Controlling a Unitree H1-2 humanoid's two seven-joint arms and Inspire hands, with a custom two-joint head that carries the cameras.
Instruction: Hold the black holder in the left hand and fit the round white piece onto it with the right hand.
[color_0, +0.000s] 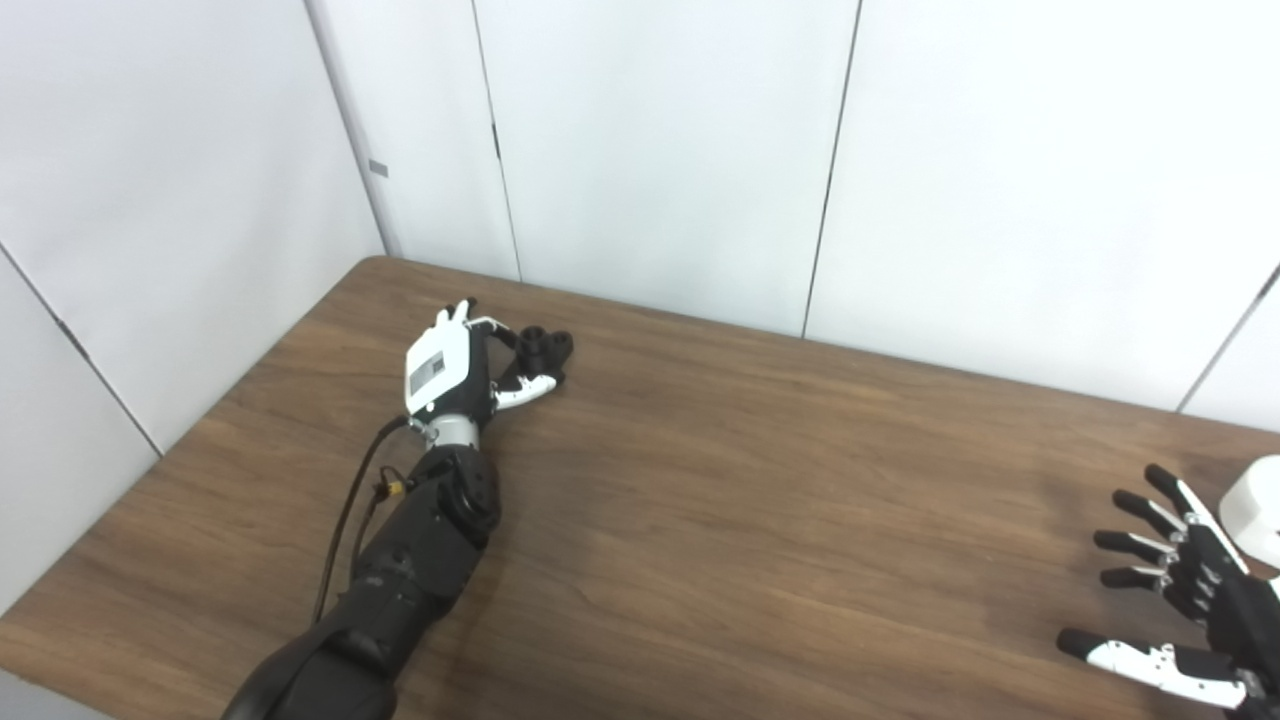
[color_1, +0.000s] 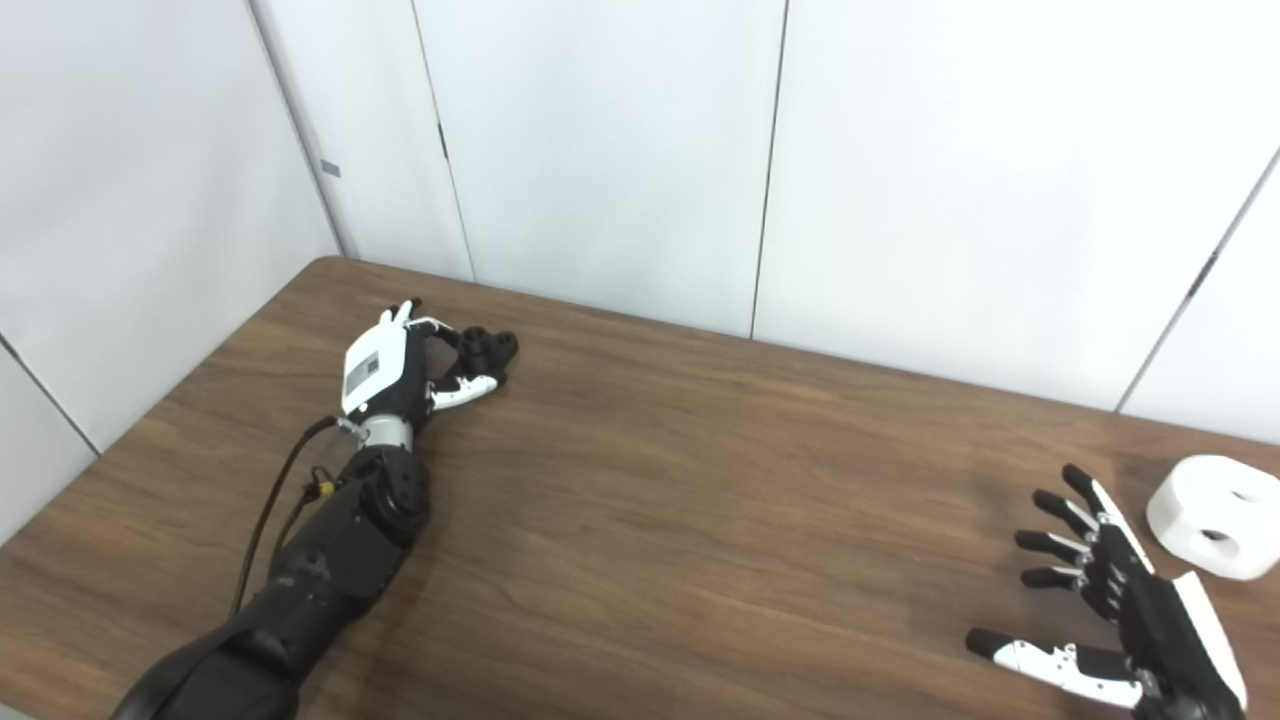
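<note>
While nothing is joined yet, very early in the task, to judge by how things lie. Broad brown wooden table against white wall panels, bare between the two work spots. At far left, left arm reaching in from the bottom edge along the table, left hand set at the black holder near the back left corner. Fingers curled round the holder from above and behind, thumb under it on the near side; whether truly gripped or only cupped, cannot tell, since the holder looks to rest on the table top. At far right, right hand wide open, fingers spread and pointing away to the upper left, thumb stretched out low, holding nothing. Just beside it, toward the right edge, the round white piece, lying on the table, apart from the fingers, a dark hole showing in its side; only partly visible in the left eye view, cut by the frame.

Done so far, at most: left hand in place on the holder. Left to do: firm hold and lift of the holder, right hand turned to the white piece and closed on it, both carried together across the wide gap between them, then the fitting itself.
</note>
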